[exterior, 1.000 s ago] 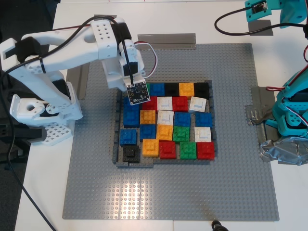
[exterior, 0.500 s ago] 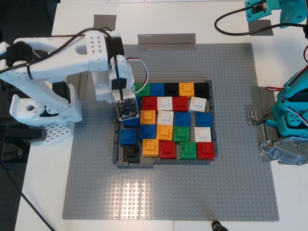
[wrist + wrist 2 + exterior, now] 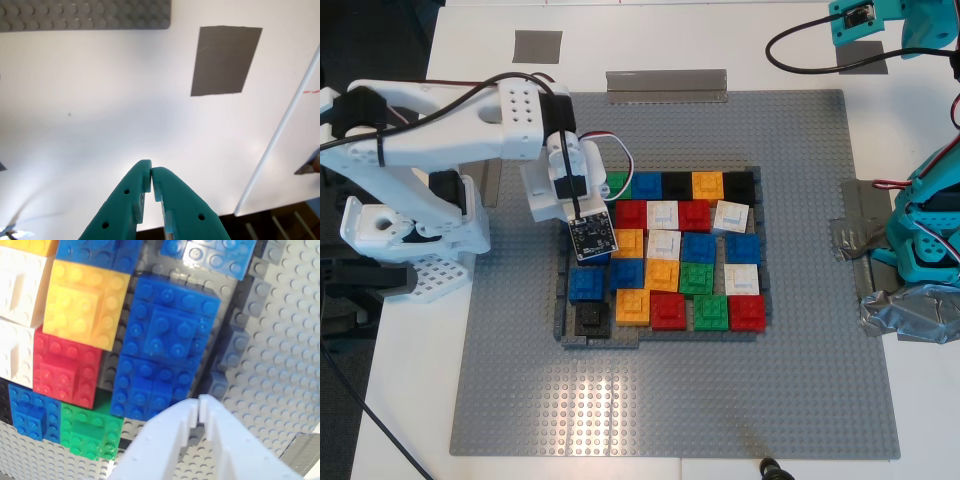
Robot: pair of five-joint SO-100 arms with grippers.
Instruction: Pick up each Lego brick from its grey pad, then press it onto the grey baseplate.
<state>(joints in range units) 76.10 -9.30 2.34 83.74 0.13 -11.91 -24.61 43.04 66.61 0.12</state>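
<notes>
Second claw (image 3: 199,407) clenched, empty, over blue brick (image 3: 167,335); first claw (image 3: 151,172) clenched, apparently empty.

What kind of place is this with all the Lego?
Probably a robot lab workbench: a white tabletop holding a big grey baseplate, Lego bricks, taped-down arm mounts, and loose cables.

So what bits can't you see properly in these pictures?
- Exterior view: my second gripper's tips are hidden behind its own camera board, which also covers some of the blue bricks below it.
- Exterior view: my first gripper is cut off by the picture's edge; only the teal arm shows.
- Second wrist view: my second gripper blocks part of the grey baseplate.
- First wrist view: bare table, a grey pad and a corner of the grey baseplate; no bricks visible.
</notes>
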